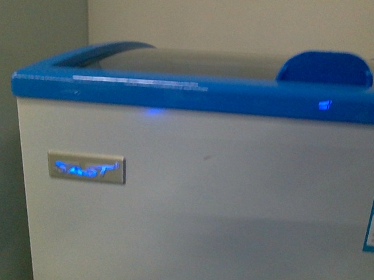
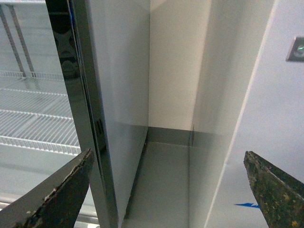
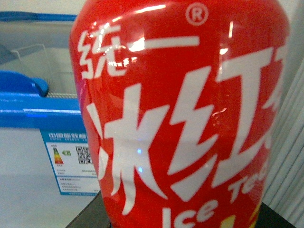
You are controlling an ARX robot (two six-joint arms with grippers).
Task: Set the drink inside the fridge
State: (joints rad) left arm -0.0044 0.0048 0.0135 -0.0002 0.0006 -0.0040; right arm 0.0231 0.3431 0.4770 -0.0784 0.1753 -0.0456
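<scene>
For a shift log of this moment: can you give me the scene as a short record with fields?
fridge: white chest cooler, blue rim, curved glass lid, blue lid handle, badge on front
drink: glossy red label, white lettering, fills right wrist view, outside the fridge
left gripper: open, empty, facing the gap beside a grey glass-door cabinet with wire shelves
right gripper: fingers partly visible either side of the drink, grip unclear

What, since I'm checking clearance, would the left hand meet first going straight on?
The left hand points into the gap between the tall grey glass-door cabinet and the white chest fridge; the cream wall behind probably comes first, depth unclear.
</scene>
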